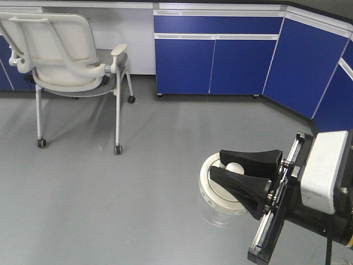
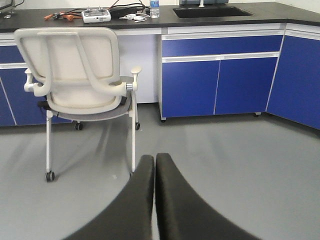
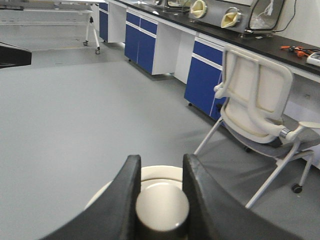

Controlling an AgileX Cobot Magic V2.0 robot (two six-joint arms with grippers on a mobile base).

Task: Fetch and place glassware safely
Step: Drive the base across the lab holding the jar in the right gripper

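Note:
The glassware is a small clear glass jar point(image 1: 218, 212) with a round off-white lid point(image 1: 212, 185). My right gripper point(image 1: 242, 172) is shut on the lid's central knob point(image 1: 234, 167) and holds the jar in the air above the grey floor. In the right wrist view the knob point(image 3: 162, 207) sits between the two black fingers point(image 3: 125, 195), with the lid point(image 3: 160, 173) behind it. My left gripper point(image 2: 154, 165) shows only in the left wrist view, its fingers pressed together with nothing between them.
A white wheeled chair point(image 1: 60, 55) stands at the far left. Blue cabinets point(image 1: 220, 61) line the back and right walls. A black counter point(image 2: 150, 15) above them carries cables, a controller and a sink. Grey floor point(image 1: 110, 199) lies below.

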